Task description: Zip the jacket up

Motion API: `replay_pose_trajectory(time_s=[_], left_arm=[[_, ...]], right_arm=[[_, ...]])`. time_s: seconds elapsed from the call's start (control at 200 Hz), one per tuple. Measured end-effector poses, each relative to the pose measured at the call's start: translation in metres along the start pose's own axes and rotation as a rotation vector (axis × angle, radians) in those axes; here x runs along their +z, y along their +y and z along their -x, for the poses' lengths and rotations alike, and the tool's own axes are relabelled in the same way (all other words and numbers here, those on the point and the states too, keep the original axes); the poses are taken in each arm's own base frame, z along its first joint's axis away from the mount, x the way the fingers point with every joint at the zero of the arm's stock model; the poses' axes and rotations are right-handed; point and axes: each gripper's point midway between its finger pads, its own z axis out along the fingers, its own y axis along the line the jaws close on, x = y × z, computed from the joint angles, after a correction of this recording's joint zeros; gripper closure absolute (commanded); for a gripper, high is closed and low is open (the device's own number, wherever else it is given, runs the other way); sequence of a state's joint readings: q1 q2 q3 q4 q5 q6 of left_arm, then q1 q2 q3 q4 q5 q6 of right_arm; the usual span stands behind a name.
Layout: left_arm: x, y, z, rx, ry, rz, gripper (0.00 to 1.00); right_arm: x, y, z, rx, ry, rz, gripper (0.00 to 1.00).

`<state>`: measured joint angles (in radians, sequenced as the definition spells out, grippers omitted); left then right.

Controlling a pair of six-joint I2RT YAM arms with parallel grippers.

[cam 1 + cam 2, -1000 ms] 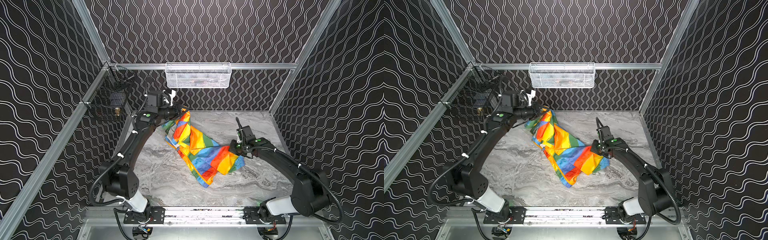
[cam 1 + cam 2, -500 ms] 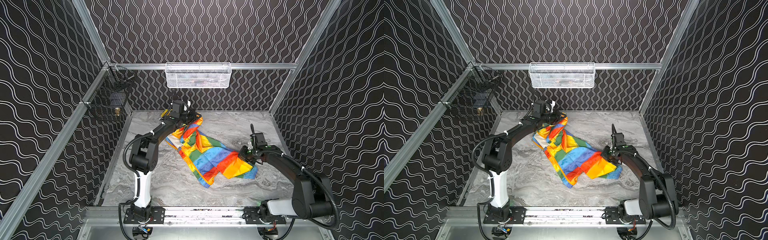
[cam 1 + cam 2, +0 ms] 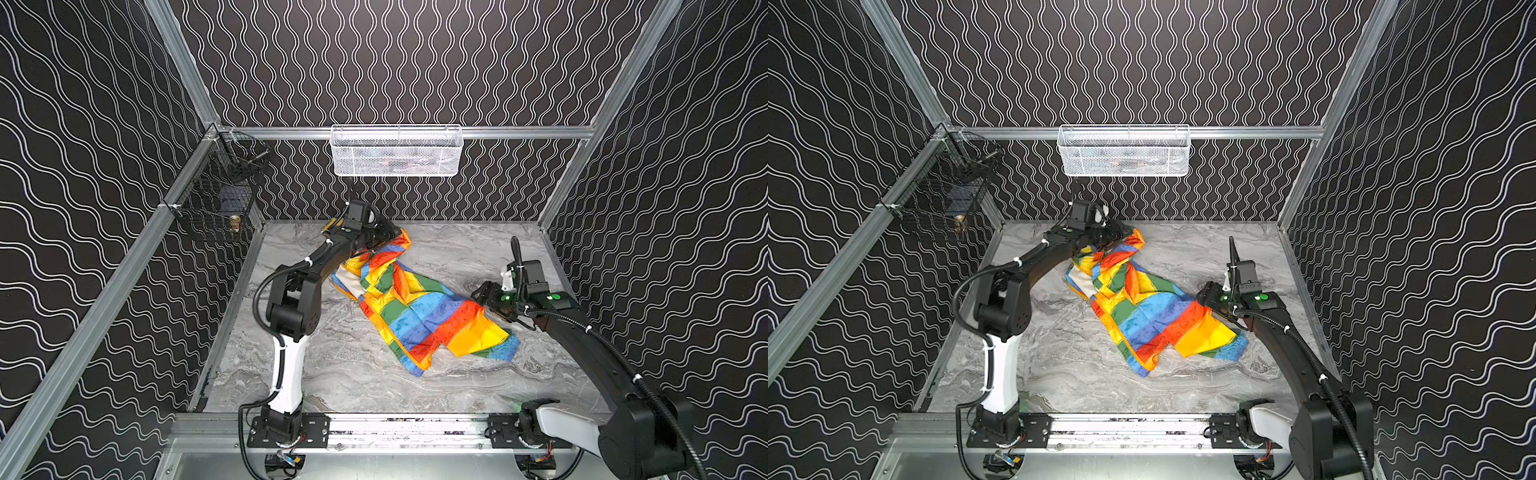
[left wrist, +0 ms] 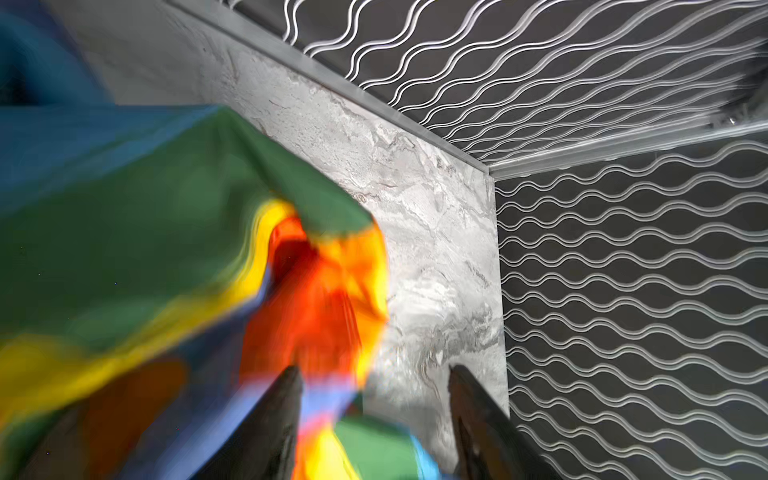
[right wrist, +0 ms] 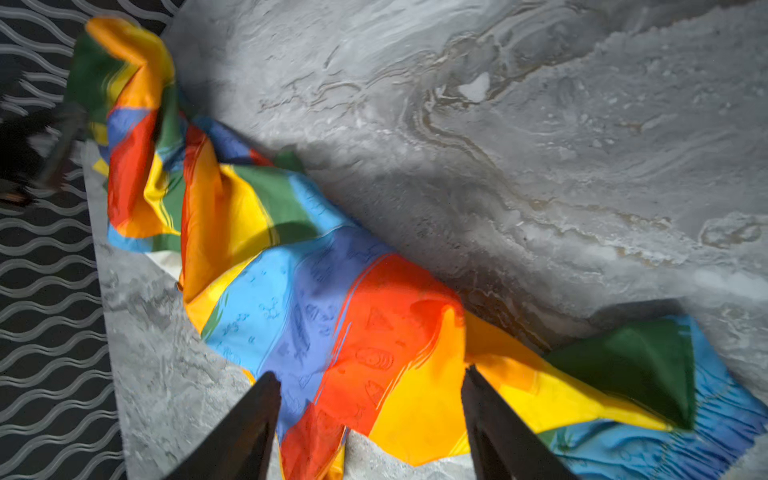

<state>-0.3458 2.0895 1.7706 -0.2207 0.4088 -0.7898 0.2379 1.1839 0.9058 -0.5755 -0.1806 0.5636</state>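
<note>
Here, your rainbow-striped jacket [image 3: 417, 309] lies crumpled across the marble table [image 3: 353, 374], your left gripper [image 4: 374, 370] at its far end, blurred fabric seemingly brushing one finger, your right gripper [image 5: 370, 371] over its near end, both with fingers apart.

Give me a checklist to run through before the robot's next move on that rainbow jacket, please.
1. Thin rainbow-striped jacket spread flat on the grey marble-look table: not ok, crumpled and folded over itself.
2. Left fingers open: ok, apart, with blurred fabric right at them.
3. Right fingers open: ok, apart over the jacket's near end.
4. Orange zipper band in sight: ok, it runs along one edge.
5. Zipper pull located: cannot tell, too small to make out.
</note>
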Motion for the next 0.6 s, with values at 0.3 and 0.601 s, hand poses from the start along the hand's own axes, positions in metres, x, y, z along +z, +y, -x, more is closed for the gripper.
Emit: replay_pose_trajectory(time_s=[0.3, 0.601], left_arm=[[-0.1, 0.027, -0.02, 0.051, -0.073, 0.2, 0.34], [-0.165, 0.091, -0.13, -0.035, 0.036, 0.272, 0.31]], right_arm=[[0.004, 0.065, -0.082, -0.279, 0.137, 0.005, 0.3], [0.032, 0.061, -0.165, -0.404, 0.3, -0.068, 0.25]])
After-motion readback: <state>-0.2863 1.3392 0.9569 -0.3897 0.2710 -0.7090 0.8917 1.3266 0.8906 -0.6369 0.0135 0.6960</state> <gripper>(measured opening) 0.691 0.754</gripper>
